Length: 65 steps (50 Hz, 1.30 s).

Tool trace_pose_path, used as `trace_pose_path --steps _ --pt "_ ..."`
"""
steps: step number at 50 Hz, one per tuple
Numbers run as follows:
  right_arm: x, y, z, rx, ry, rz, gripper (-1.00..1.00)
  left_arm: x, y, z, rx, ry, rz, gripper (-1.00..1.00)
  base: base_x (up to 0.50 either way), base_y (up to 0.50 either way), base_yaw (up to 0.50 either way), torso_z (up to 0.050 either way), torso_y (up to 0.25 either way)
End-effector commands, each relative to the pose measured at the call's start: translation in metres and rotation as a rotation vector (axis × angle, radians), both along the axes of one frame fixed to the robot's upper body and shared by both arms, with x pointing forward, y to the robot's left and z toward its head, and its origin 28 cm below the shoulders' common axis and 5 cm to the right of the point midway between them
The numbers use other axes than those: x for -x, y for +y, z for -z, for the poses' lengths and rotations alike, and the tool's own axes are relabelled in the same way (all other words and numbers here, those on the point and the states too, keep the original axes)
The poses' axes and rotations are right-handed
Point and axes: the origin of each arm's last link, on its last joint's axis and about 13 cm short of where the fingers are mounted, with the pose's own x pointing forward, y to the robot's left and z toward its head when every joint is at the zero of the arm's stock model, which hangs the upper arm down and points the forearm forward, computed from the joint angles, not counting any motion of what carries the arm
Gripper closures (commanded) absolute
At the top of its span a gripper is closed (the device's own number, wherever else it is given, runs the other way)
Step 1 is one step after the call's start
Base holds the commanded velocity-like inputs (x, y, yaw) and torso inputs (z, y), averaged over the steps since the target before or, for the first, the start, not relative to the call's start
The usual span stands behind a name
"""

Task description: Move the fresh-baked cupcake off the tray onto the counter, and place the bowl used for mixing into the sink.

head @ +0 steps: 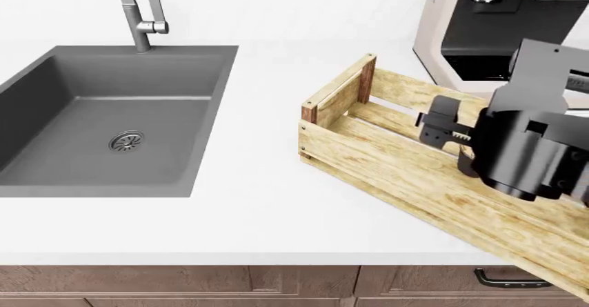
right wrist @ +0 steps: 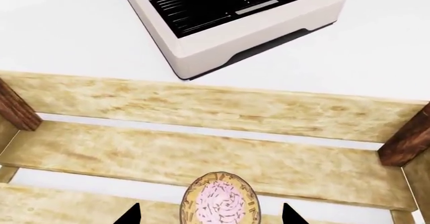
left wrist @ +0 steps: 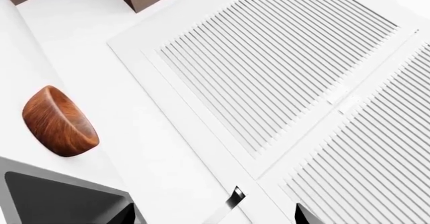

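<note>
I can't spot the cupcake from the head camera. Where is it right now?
The cupcake shows in the right wrist view, on the slatted floor of the tray, below the open right claw's fingertips. The right arm hides it in the head view.

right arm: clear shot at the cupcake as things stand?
Probably yes. The right pincer is open above the cupcake, with nothing between them.
</note>
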Motion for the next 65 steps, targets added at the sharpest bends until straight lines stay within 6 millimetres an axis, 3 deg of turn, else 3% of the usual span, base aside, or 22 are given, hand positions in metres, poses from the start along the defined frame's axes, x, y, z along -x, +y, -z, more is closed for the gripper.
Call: trace_pose_path --steps 1,53,54,65 --pt "-0.008 0.000 0.008 -0.003 0.007 -0.001 -1.00 -0.001 0.000 0.000 -0.001 0.002 0.002 -1.00 0.00 0.00 0.00 0.000 0.000" --pt "-0.013 -0.008 0.053 0.004 0.070 -0.015 -1.00 0.000 -0.001 0.000 -0.004 0.002 0.001 -1.00 0.00 0.00 0.00 0.000 0.000" --pt "-0.013 -0.008 0.053 0.041 0.080 -0.001 1.00 -0.001 0.000 0.000 -0.003 0.003 0.001 -1.00 0.00 0.00 0.00 0.000 0.000" --pt "-0.009 -0.010 0.047 0.059 0.068 0.014 1.00 0.001 0.000 0.000 -0.001 0.001 -0.001 -1.00 0.00 0.00 0.00 0.000 0.000"
